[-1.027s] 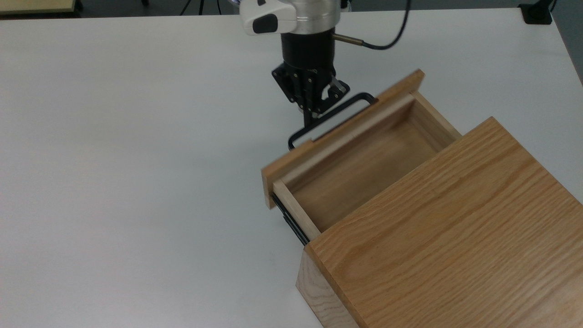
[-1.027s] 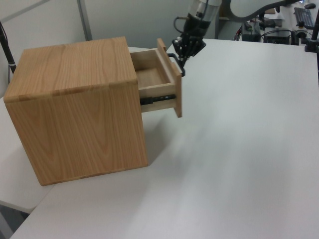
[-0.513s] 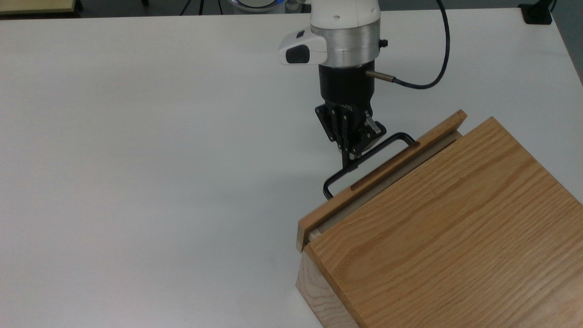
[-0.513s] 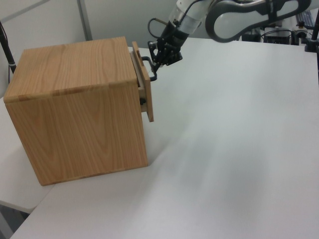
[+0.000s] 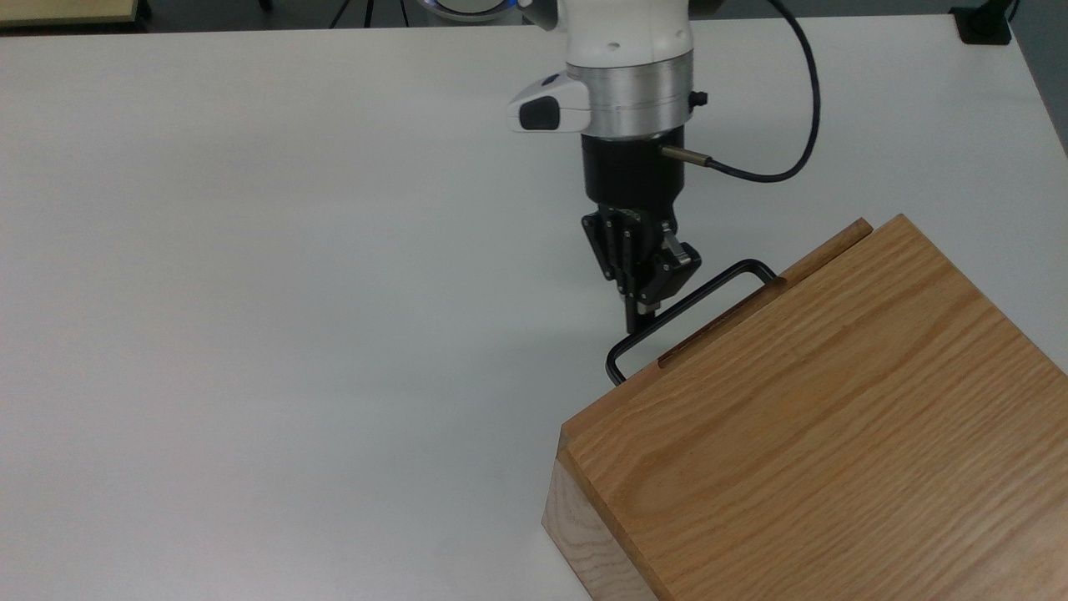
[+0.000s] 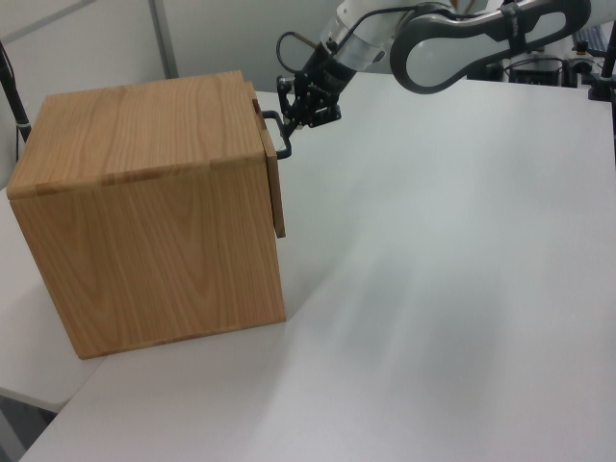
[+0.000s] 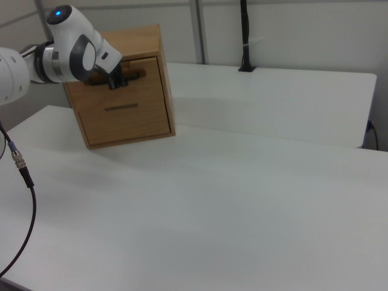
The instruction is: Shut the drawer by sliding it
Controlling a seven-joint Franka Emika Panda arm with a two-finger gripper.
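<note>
White counter [image 5: 250, 292] carries the cabinet [image 5: 818, 434] at lower right of the top view, its drawer [image 5: 822, 248] pushed in, the claw [image 5: 641, 313] closed on the handle [image 5: 692, 305].

No readable text, labels, brand marks or numbers appear on the oak cabinet [image 5: 818, 417], the white table [image 5: 250, 292] or the robot arm [image 5: 630, 75]; any faint marking there cannot be made out.

Cabinet [image 5: 818, 434] lower right of top view, on table [image 5: 250, 292]; drawer [image 5: 822, 248] in its upper-left face; gripper [image 5: 641, 310] at handle [image 5: 692, 302].
</note>
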